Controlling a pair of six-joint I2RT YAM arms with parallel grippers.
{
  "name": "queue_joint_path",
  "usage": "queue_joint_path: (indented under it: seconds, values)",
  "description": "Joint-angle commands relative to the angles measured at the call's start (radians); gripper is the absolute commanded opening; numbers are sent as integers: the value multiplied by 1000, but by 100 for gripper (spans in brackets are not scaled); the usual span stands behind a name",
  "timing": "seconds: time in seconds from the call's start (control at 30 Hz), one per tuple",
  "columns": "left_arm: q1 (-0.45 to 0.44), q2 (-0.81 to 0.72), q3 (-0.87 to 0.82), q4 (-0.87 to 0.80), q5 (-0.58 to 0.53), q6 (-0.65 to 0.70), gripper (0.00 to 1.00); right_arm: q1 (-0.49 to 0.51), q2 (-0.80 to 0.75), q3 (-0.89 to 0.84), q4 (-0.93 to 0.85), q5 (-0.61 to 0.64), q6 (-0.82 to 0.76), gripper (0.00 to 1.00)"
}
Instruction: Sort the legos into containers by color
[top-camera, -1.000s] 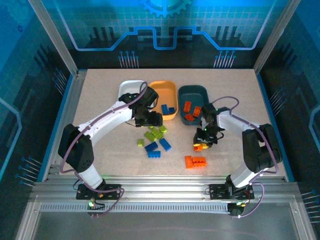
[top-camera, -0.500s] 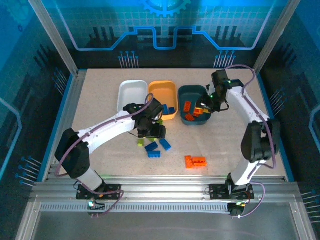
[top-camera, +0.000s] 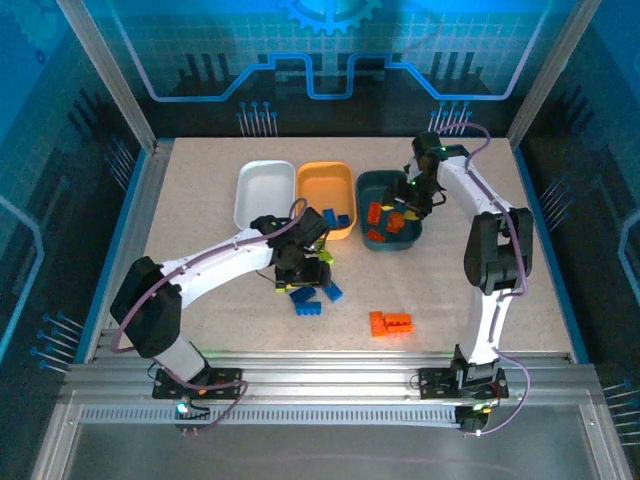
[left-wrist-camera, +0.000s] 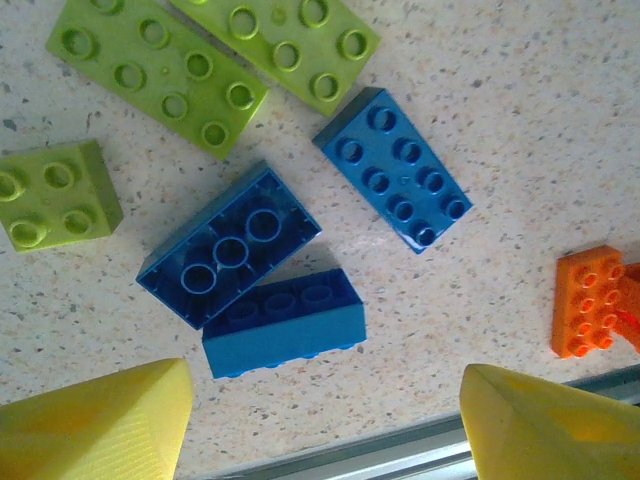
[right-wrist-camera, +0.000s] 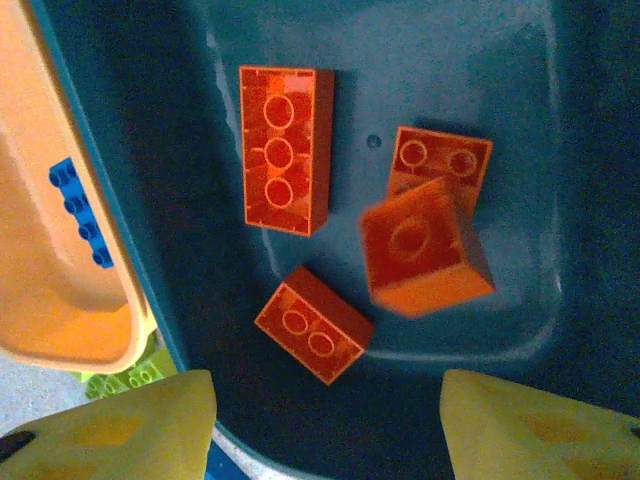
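My right gripper (right-wrist-camera: 325, 420) hangs open over the dark teal tray (right-wrist-camera: 500, 90). Several orange legos lie in that tray. One of them (right-wrist-camera: 425, 245) is blurred and tilted, free of my fingers. My left gripper (left-wrist-camera: 325, 420) is open above the table, with nothing between its fingers. Just beyond its tips lie three blue legos (left-wrist-camera: 230, 245) and three lime green ones (left-wrist-camera: 157, 72). In the top view the left gripper (top-camera: 300, 265) hovers over this cluster, and the right gripper (top-camera: 405, 205) sits over the teal tray (top-camera: 388, 238).
The white tray (top-camera: 262, 192) and the light orange tray (top-camera: 322, 185) stand left of the teal one. A blue lego (right-wrist-camera: 78, 212) lies in the orange tray. Orange legos (top-camera: 390, 323) rest on the table nearer the front. A metal rail runs along the near edge.
My right gripper carried an orange lego from the table to the teal tray and opened, and the lego dropped in. My left gripper moved from the orange tray toward the front, over the loose legos.
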Motion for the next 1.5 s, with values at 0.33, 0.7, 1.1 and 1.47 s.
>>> queue_joint_path:
  seconds: [0.33,0.7,1.1,1.47]
  values:
    - [-6,59,21,32,47,-18,71,162,-492,-571,-143,60,19,64]
    - [-5,111,65,75,96,-42,71,255,-659,-879,-97,56,119,91]
    - [-5,94,29,88,93,-54,71,321,-561,-928,10,84,109,89]
    - [-5,91,10,91,92,-62,71,357,-484,-922,67,80,92,85]
